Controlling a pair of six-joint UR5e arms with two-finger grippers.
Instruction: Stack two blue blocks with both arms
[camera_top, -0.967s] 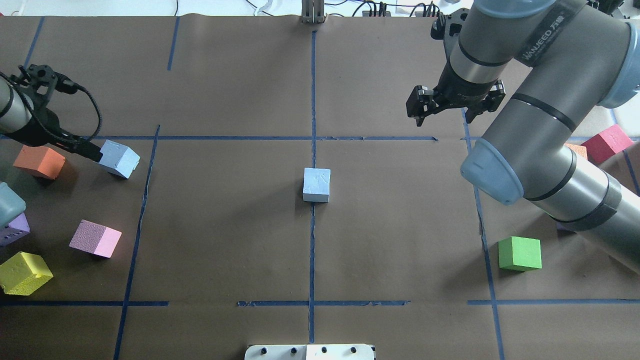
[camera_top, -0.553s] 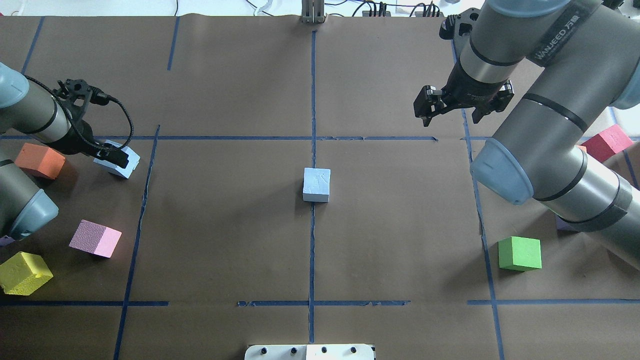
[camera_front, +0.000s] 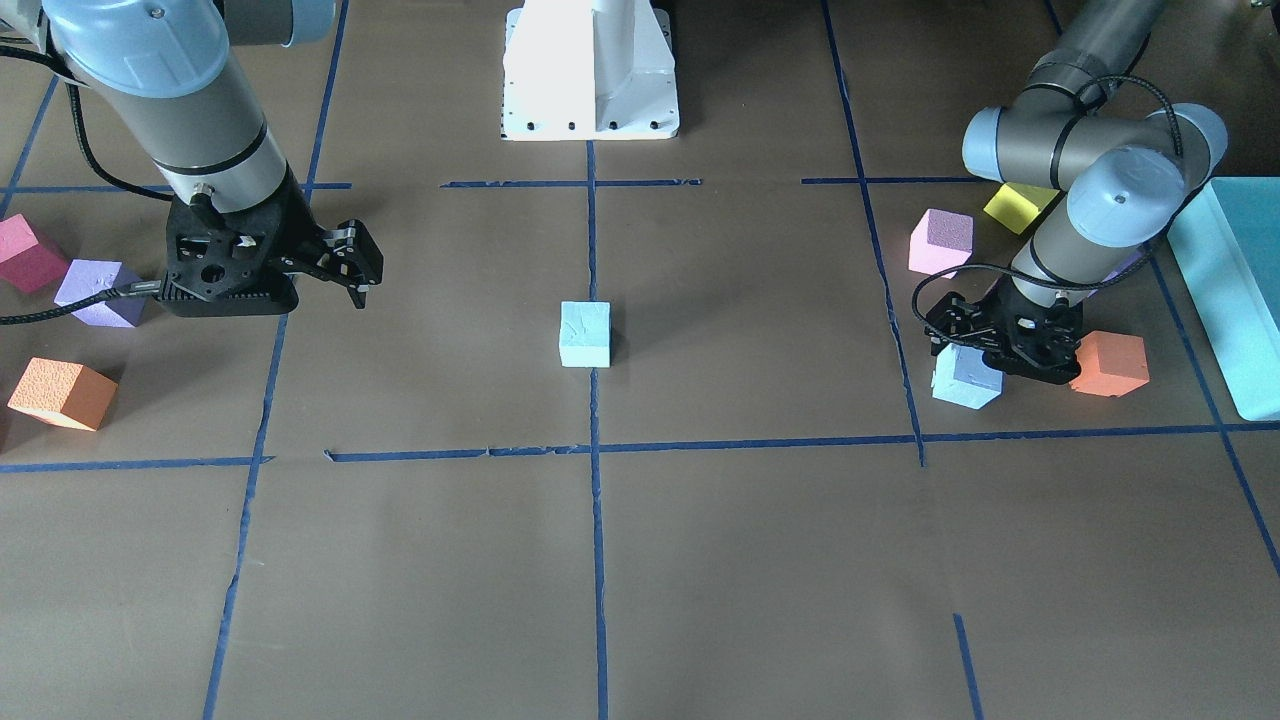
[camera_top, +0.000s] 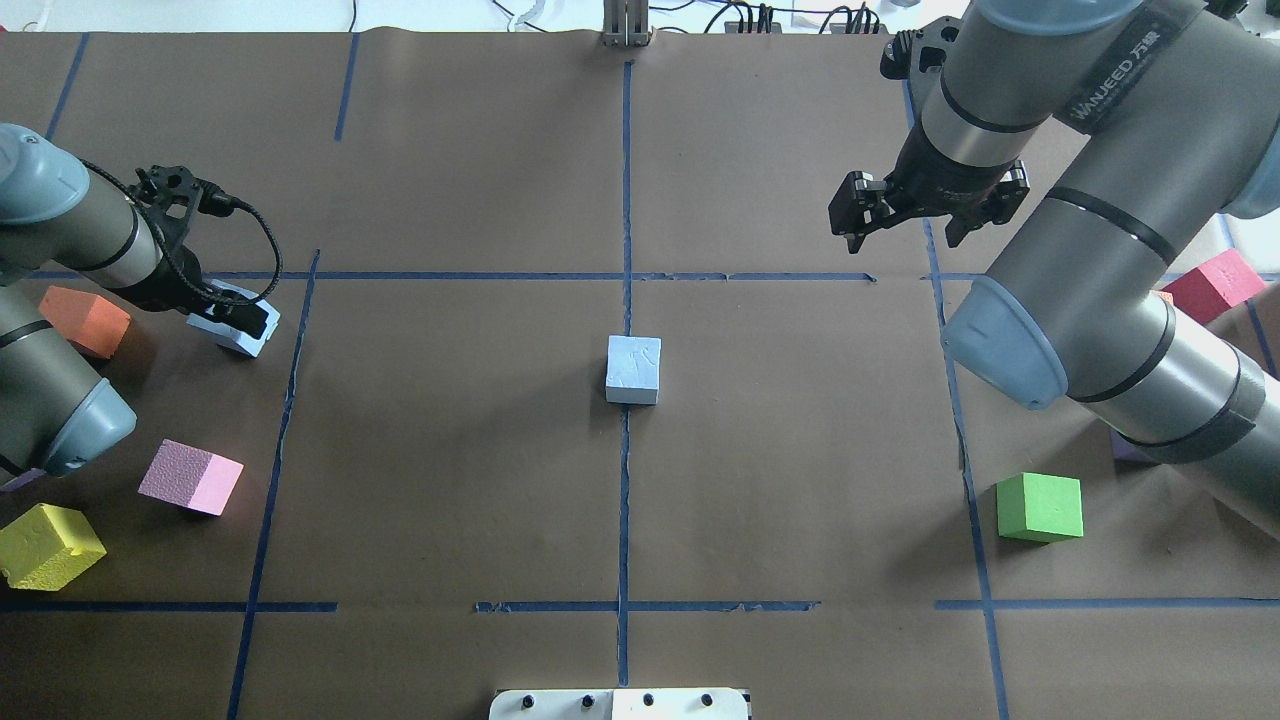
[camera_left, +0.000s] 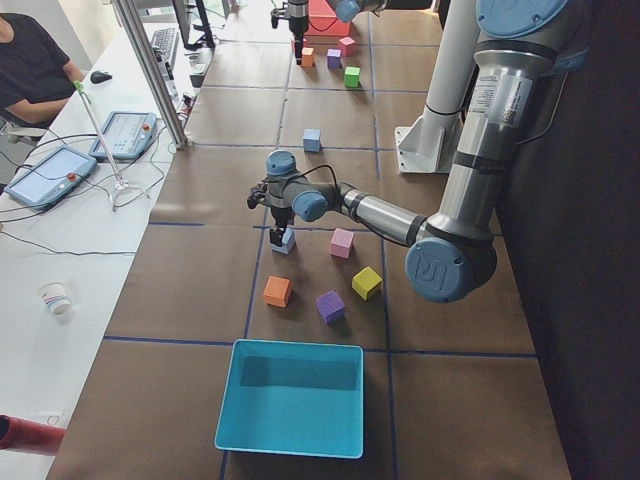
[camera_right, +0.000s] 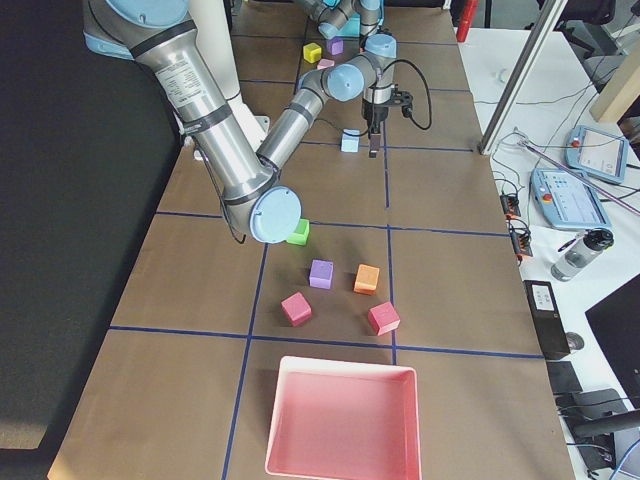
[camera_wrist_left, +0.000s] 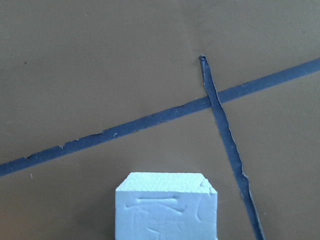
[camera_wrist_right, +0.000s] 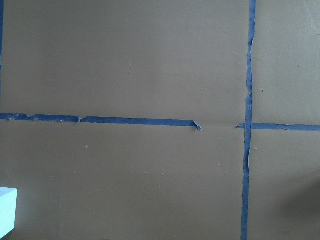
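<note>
One pale blue block (camera_top: 633, 368) sits alone at the table's centre; it also shows in the front view (camera_front: 585, 334) and at the lower left corner of the right wrist view (camera_wrist_right: 6, 210). The second blue block (camera_top: 243, 330) lies at the left. My left gripper (camera_top: 233, 312) is right above it, jaws open around its top; the front view (camera_front: 985, 345) shows this over the block (camera_front: 965, 380). The left wrist view shows that block (camera_wrist_left: 167, 207) close below, no fingers visible. My right gripper (camera_top: 915, 222) hangs open and empty above the far right of the table.
Orange (camera_top: 82, 320), pink (camera_top: 190, 477) and yellow (camera_top: 48, 545) blocks lie near the left arm. Green (camera_top: 1040, 507) and red (camera_top: 1212, 285) blocks lie by the right arm. A teal tray (camera_front: 1235, 290) sits at the table's left end, a red tray (camera_right: 340, 420) at the right end.
My left gripper moved from beside the left blue block to right over it. My right gripper stayed about where it was. Neither block has moved.
</note>
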